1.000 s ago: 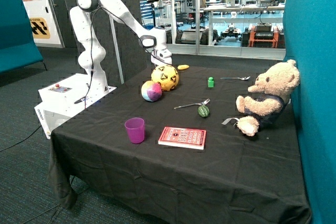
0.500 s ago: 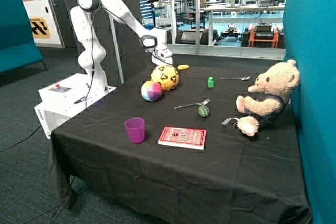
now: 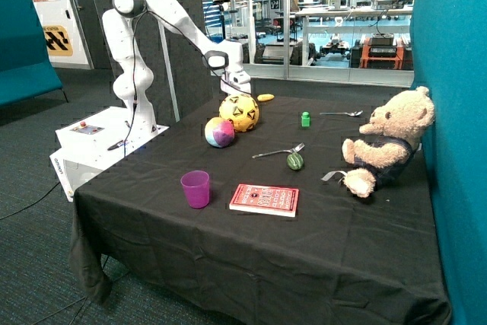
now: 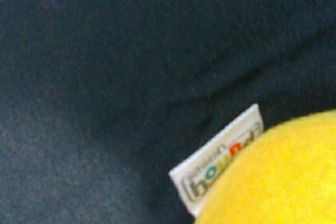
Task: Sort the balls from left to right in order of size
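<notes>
On the black cloth, a large yellow ball with black triangle marks sits toward the far side. A mid-sized pink-blue-yellow-green ball touches it on the near side. My gripper hangs low just behind the large ball, at its top far edge. The wrist view shows, very close, a plain yellow fuzzy round surface with a white printed label lying on the cloth. I cannot tell which ball this is. No small plain yellow ball shows in the outside view.
A flat yellow oval piece lies behind the large ball. Also on the table are a small green cube, a spoon, another utensil, a green round thing, a purple cup, a red book and a teddy bear.
</notes>
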Robot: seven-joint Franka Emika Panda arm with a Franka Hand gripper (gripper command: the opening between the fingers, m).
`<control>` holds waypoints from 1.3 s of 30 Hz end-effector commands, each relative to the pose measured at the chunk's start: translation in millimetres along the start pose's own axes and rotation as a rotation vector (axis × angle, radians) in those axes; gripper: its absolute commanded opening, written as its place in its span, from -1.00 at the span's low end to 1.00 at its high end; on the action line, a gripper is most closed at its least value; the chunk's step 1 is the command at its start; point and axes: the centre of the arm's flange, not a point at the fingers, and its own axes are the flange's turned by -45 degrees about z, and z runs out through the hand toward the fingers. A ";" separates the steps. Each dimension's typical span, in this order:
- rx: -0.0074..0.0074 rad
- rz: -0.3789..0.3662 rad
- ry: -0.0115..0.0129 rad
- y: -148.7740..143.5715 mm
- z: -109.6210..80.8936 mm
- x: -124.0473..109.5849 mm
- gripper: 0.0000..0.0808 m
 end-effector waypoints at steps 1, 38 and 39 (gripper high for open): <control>0.0040 -0.013 -0.0003 2.7 -9.8 1.2 -1.00; 0.0040 0.051 -0.0005 60.7 -119.4 15.2 -1.00; 0.0040 0.071 -0.0005 65.7 -121.9 14.5 -1.00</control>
